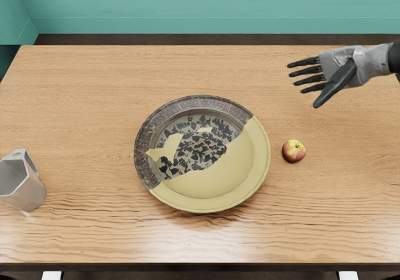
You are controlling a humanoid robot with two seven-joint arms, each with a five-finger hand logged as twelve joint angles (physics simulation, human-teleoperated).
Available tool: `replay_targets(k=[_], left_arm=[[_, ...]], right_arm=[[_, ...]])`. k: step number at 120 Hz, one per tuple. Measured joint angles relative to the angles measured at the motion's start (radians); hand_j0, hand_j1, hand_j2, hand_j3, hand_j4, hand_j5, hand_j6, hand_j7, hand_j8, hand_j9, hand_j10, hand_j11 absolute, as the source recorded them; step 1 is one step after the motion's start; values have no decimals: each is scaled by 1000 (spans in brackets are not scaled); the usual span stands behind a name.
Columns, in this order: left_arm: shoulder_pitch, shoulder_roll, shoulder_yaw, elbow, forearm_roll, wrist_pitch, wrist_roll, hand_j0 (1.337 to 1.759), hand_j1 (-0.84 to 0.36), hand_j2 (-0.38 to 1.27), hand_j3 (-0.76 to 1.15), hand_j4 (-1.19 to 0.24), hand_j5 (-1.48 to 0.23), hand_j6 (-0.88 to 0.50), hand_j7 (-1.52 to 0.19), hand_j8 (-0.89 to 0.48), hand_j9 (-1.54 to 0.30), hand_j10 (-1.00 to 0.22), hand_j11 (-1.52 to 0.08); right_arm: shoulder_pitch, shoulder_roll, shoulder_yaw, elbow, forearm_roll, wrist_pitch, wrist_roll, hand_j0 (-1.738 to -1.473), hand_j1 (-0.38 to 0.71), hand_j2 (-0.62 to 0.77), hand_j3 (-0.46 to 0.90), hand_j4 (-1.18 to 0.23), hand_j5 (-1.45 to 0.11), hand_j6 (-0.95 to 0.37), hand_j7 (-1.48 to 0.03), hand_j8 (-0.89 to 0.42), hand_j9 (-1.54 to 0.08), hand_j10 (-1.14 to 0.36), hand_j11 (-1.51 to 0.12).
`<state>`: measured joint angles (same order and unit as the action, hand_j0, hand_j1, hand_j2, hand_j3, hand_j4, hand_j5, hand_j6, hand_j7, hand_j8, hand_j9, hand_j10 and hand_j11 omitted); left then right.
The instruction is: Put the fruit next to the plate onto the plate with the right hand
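So the right hand [330, 71] is up in the top right corner, arm coming in from the right edge, hovering over the light brown wooden table [94, 80]. It's wide open: the 4 dark fingers [304, 62] stick out straight toward the left with gaps between them, and the dark thumb hangs down and to the left under the grey palm. It's got nothing in it and isn't touching anything.

The small round red-and-yellow apple [294, 150] sits on the table just beside the right rim of the plate, with a thin strip of wood showing between the 2, so it's close but not touching. Relative to the hand, the apple is nearer the camera and a bit further left, sort of below where the fingertips point. They're well apart, with only bare wood between them.

The big round shallow plate [261, 162] is in the middle of the table. It looks pretty weird tbh: the right and front part is plain pale yellow, while the left and back part is grey with a dark shard-like pattern. There's nothing on it.

Over at the left edge, lower down, there's 1 grey faceted metal container resting low at the table, well away from the plate. A teal wall [200, 5] runs behind the far edge of the table.
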<state>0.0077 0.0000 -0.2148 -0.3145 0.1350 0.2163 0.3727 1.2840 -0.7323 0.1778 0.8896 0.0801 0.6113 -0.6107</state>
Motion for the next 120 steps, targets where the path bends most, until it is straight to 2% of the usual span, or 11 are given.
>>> replay_targets(k=[15, 19, 23, 30, 36, 52, 64, 76, 94, 103, 120], left_arm=[[0, 0, 0, 0, 0, 0, 0, 1658, 339, 2, 0, -8, -11, -8, -11, -8, -11, -8, -11], [0, 0, 0, 0, 0, 0, 0, 1658, 339, 2, 0, -8, -11, -8, -11, -8, -11, -8, -11], [0, 0, 0, 0, 0, 0, 0, 1658, 339, 2, 0, -8, -11, -8, -11, -8, -11, -8, -11], [0, 0, 0, 0, 0, 0, 0, 1658, 339, 2, 0, -8, -11, -8, -11, -8, -11, -8, -11], [0, 0, 0, 0, 0, 0, 0, 1658, 339, 2, 0, -8, -11, -8, -11, -8, -11, -8, -11], [0, 0, 0, 0, 0, 0, 0, 1658, 339, 2, 0, -8, -11, -8, -11, -8, -11, -8, -11], [0, 0, 0, 0, 0, 0, 0, 1658, 339, 2, 0, -8, -11, -8, -11, -8, -11, -8, -11], [0, 0, 0, 0, 0, 0, 0, 1658, 339, 2, 0, -8, -11, -8, -11, -8, -11, -8, -11], [0, 0, 0, 0, 0, 0, 0, 1658, 339, 2, 0, -8, -11, -8, -11, -8, -11, -8, -11], [0, 0, 0, 0, 0, 0, 0, 1658, 339, 2, 0, -8, -11, -8, -11, -8, -11, -8, -11], [0, 0, 0, 0, 0, 0, 0, 1658, 339, 2, 0, -8, -11, -8, -11, -8, -11, -8, -11]], right_arm=[[5, -28, -11, 21, -13, 0, 0, -1658, -326, -4, 0, -19, -25, -19, -25, -19, -25, -16, 1], [30, -23, -35, 59, -71, -1, 0, -1658, -325, -4, 0, -20, -26, -19, -26, -20, -26, -17, -4], [88, -20, -92, 129, -133, -39, 0, -1658, -324, -4, 0, -21, -27, -20, -27, -20, -27, -18, -8], [217, -1, -258, 274, -205, -199, 0, -1658, -324, -4, 0, -21, -28, -21, -28, -21, -28, -19, -13], [292, 36, -389, 366, -241, -356, 0, -1658, -323, -5, 0, -22, -28, -22, -28, -22, -28, -20, -17], [388, 164, -670, 500, -286, -755, 0, -1658, -320, -5, 0, -25, -32, -26, -32, -25, -32, -24, -26], [411, 249, -772, 583, -317, -1006, 0, -1658, -318, -5, 0, -28, -34, -28, -34, -28, -34, -27, -31], [415, 279, -814, 652, -361, -1137, 0, -1658, -316, -5, 0, -29, -36, -29, -36, -29, -36, -28, -34], [404, 272, -849, 782, -433, -1202, 0, -1658, -315, -5, 0, -30, -38, -30, -37, -30, -38, -29, -36], [394, 255, -855, 808, -446, -1212, 0, -1658, -298, -8, 0, -44, -56, -44, -56, -44, -56, -43, -55], [377, 235, -859, 824, -455, -1220, 0, -1658, -171, -29, 0, -149, -193, -150, -193, -150, -193, -149, -193]])
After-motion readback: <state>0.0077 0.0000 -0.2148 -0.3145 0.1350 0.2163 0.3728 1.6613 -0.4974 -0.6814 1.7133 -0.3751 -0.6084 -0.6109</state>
